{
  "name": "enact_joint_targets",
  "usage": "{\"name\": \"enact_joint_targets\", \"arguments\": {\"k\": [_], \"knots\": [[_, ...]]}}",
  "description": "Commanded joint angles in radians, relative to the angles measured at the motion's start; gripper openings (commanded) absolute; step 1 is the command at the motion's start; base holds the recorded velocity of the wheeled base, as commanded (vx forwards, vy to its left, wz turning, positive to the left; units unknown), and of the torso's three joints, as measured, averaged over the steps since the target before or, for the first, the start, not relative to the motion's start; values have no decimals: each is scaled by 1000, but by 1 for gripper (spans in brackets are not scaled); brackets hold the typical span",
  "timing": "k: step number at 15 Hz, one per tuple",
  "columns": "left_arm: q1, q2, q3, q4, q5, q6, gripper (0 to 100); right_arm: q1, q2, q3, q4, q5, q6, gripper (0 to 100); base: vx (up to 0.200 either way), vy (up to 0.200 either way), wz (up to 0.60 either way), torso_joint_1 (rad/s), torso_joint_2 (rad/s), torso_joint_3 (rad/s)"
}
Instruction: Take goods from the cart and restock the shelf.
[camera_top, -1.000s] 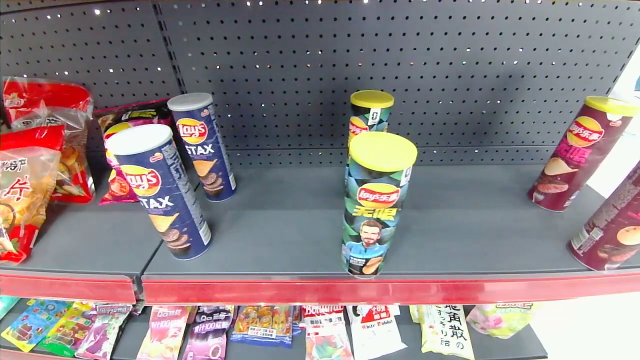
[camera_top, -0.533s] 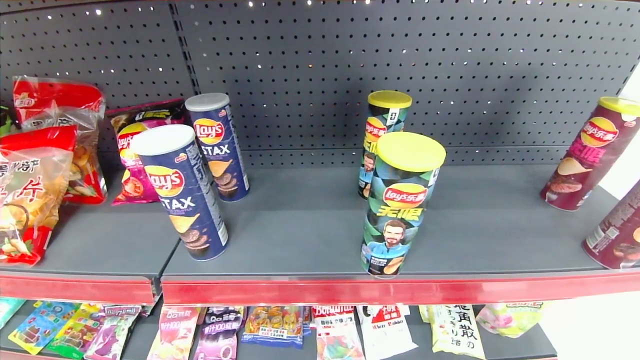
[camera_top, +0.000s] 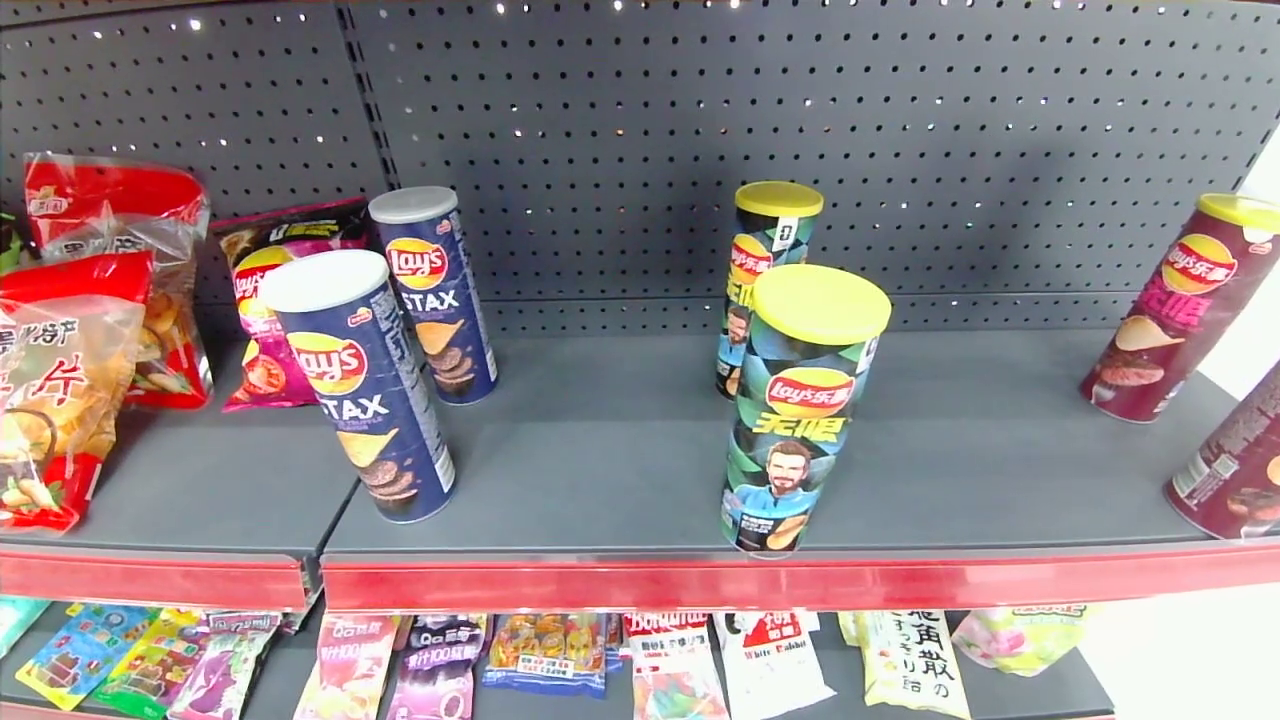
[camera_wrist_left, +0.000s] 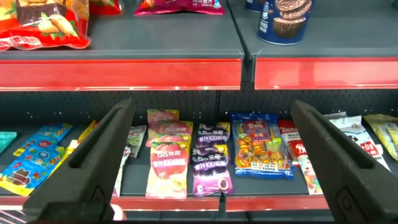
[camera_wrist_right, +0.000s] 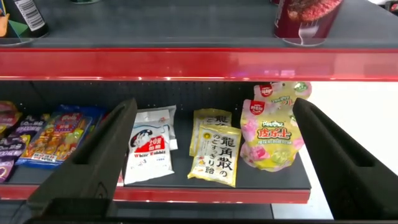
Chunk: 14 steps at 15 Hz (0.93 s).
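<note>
The dark grey shelf (camera_top: 600, 450) with a red front strip holds chip cans standing upright. Two blue cans (camera_top: 360, 385) stand left of the middle. Two green cans with yellow lids (camera_top: 800, 410) stand one behind the other at the centre. Two maroon cans (camera_top: 1175, 305) are at the right end. My left gripper (camera_wrist_left: 214, 168) hangs open and empty in front of the lower shelf, below the front blue can (camera_wrist_left: 283, 18). My right gripper (camera_wrist_right: 214, 158) is also open and empty, facing the lower shelf between the green can's base (camera_wrist_right: 22, 18) and a maroon can's base (camera_wrist_right: 305, 18).
Chip bags (camera_top: 70, 340) crowd the shelf's left end. Flat snack packets (camera_top: 540, 650) lie in a row on the lower shelf. A perforated back panel (camera_top: 650, 150) closes the rear. Bare shelf floor lies between the blue and green cans and between green and maroon ones.
The head camera has shifted, so the whole picture slid a little to the right. The cans and bags stand as they did.
</note>
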Motion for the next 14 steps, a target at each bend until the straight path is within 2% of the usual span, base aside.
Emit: {"name": "enact_joint_targets", "arguments": {"k": [1, 13, 14], "knots": [[0, 0, 0, 0, -1, -1, 100, 0, 1, 0, -1, 0, 1, 100, 0, 0, 0, 0, 0, 0], [0, 0, 0, 0, 0, -3, 100, 0, 1, 0, -1, -4, 0, 100, 0, 0, 0, 0, 0, 0], [0, 0, 0, 0, 0, -3, 100, 0, 1, 0, 1, -4, 0, 100, -200, 0, 0, 2, 2, -2]]}}
